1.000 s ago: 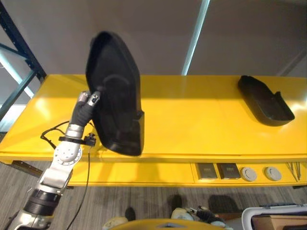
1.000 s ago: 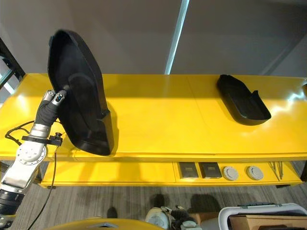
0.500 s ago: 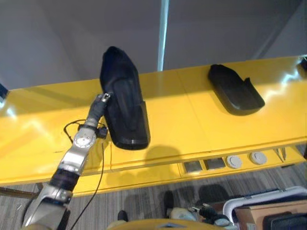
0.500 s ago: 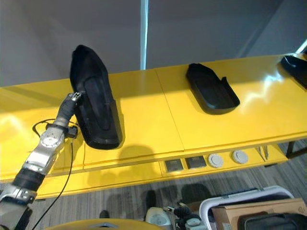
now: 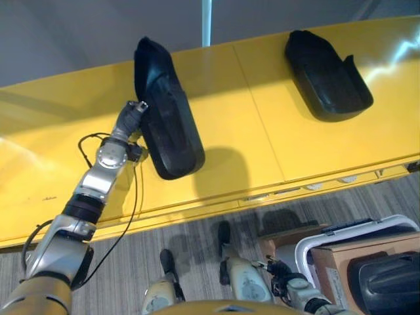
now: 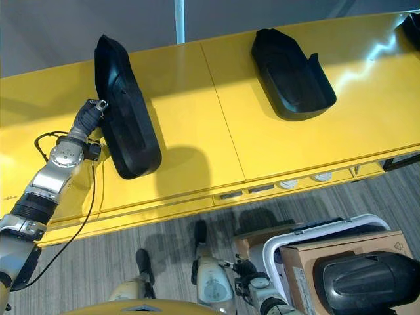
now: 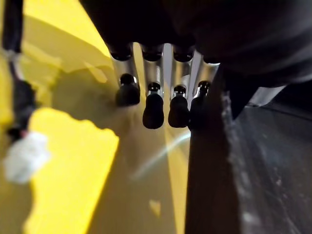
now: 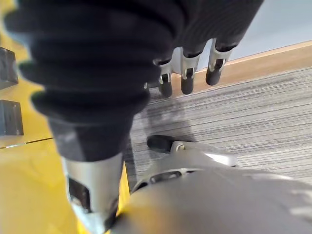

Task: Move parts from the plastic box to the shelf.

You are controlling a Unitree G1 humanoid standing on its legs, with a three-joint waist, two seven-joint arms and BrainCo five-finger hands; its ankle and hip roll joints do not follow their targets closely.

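Note:
A long black moulded part (image 5: 167,118) stands tilted on its edge on the yellow shelf (image 5: 262,151), left of the middle. My left hand (image 5: 133,117) is at the part's left rim and grips it. In the left wrist view its fingers (image 7: 153,105) lie along the outside of the part's wall (image 7: 229,161); the thumb is hidden. A second black part (image 6: 292,69) lies flat on the shelf at the back right. My right hand (image 8: 187,78) hangs over the floor with relaxed fingers and holds nothing.
A white-rimmed plastic box (image 6: 315,230) stands on the grey floor at the lower right. It holds a brown cardboard carton (image 6: 298,262) and another black part (image 6: 367,279). Small round pieces (image 6: 289,185) sit on a lower tier under the shelf's front edge.
The camera has swung down and right, bringing the plastic box into view. The part in my left hand has come down from upright to a lower tilt on the shelf.

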